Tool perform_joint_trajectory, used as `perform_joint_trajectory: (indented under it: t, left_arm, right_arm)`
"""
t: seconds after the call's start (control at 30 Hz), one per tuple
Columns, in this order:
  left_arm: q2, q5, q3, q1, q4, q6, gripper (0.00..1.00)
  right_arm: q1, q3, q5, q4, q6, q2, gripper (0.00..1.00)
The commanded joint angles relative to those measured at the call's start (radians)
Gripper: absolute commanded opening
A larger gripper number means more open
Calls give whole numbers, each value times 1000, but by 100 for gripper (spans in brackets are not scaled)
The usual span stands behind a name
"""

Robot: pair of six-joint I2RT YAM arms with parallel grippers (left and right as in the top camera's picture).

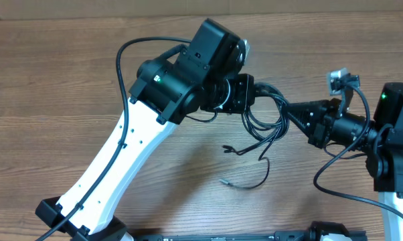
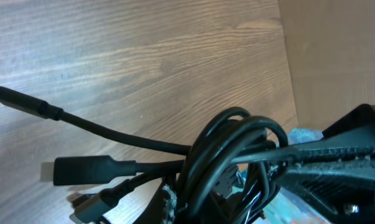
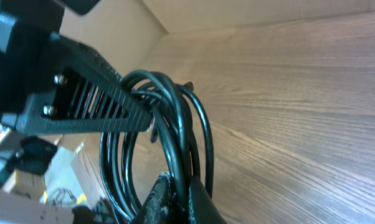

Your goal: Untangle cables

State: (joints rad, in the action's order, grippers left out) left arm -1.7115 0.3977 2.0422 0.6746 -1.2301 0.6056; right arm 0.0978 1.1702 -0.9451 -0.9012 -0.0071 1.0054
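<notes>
Jaws of the left gripper (image 1: 260, 92) cannot be judged apart or together. From overhead they are buried under the wrist housing and the cords. In its own wrist view only a rough-edged sliver of one fingertip (image 2: 169, 200) shows at the bottom edge, pressed against the bundle. The right wrist view shows one ribbed finger (image 3: 94, 99) of it reaching in from the left, its tip touching the coil. Any second finger is hidden behind it.

The cables (image 1: 268, 126) hang as a tangle of thin black loops between the two grippers, held up over the wooden table (image 1: 67, 80), with loose ends trailing towards the wood. From overhead two strands end in small connectors, one (image 1: 225, 148) just below-left of the tangle and another (image 1: 223, 180) nearer the front. In the left wrist view a slim plug (image 2: 16, 99) and a broad flat plug (image 2: 81, 171) stick out to the left of the coil. A third connector below them is cut off by the frame. How many cords make up the knot cannot be counted.

The right gripper (image 1: 286, 108) comes in from the right, its jaws closed on the cables. In its own view two dark fingertips (image 3: 169, 199) meet around several strands at the bottom edge, partly cropped.
</notes>
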Motion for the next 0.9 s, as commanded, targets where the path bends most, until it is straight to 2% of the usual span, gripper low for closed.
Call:
perform_joint_trajectory:
  t: [0.0, 0.1, 0.27, 0.3, 0.37, 0.4, 0.47, 0.5, 0.57, 0.67, 0.8, 0.87]
  left_arm:
    - [-2, 45, 8, 27, 9, -127, 4]
    - [-2, 47, 8, 62, 11, -216, 4]
    - [-2, 48, 8, 100, 22, -275, 4]
    - [-2, 48, 8, 106, 26, -284, 4]
    - [-2, 49, 8, 111, 31, -293, 4]
    - [-2, 49, 8, 111, 31, -296, 4]
    - [-2, 48, 8, 111, 26, -296, 4]
    - [-2, 48, 8, 111, 26, -296, 4]
    - [-2, 48, 8, 111, 26, -296, 4]
    - [-2, 39, 8, 109, 30, -294, 4]
    - [-2, 37, 8, 82, 29, -251, 4]
    - [-2, 37, 8, 62, 23, -234, 4]
  right_arm:
    - [0, 8, -6, 38, 116, -6, 4]
    - [0, 8, -3, 37, 116, -6, 4]
    - [0, 8, 9, 26, 116, -1, 4]
    - [0, 8, 9, 24, 116, 2, 9]
    - [0, 8, 9, 18, 113, 7, 35]
    - [0, 8, 9, 17, 110, 10, 38]
    - [0, 8, 10, 11, 82, 13, 41]
    - [0, 8, 10, 10, 77, 13, 40]
    - [0, 8, 13, 9, 77, 13, 32]
    - [0, 8, 13, 6, 77, 13, 32]
    - [0, 8, 40, -13, 77, 13, 56]
    - [0, 8, 55, -23, 77, 13, 57]
